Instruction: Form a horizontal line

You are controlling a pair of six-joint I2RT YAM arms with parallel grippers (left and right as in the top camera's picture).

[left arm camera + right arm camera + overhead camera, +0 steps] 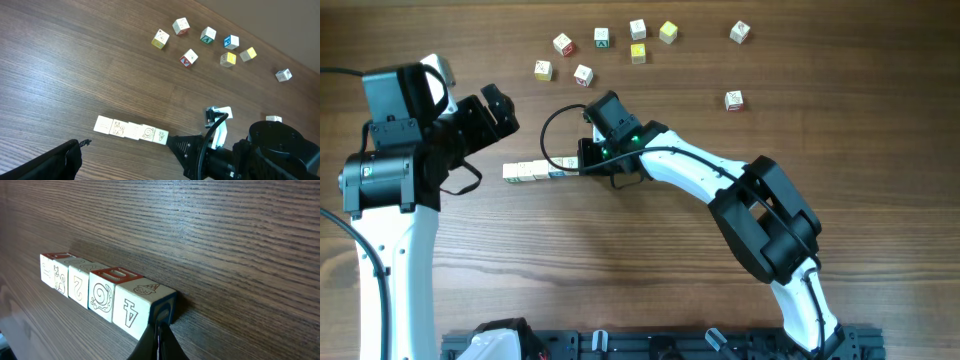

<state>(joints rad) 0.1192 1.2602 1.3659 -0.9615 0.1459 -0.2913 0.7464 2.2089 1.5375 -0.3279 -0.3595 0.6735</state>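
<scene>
Closed right tool (159, 330) touches the horizontal line (100, 292) endwise, seemingly squaring it; next, retreat gently. Left tool (490, 118) gapes empty.

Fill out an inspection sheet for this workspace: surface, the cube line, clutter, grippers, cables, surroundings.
Surface: wooden table, brown grain, no spills seen.
Job's things: horizontal line of five white cubes, edge to edge, roughly straight.
Clutter: nine loose cubes scattered beyond the line, none touching it.
Grippers: right gripper shut, tip against the line's end cube; left gripper open, holding nothing, off to the side of the line.
Cables: black cable looping beside the right arm's wrist; another runs by the left arm.
Surroundings: dark rail along the near table edge; nothing else seen.
</scene>
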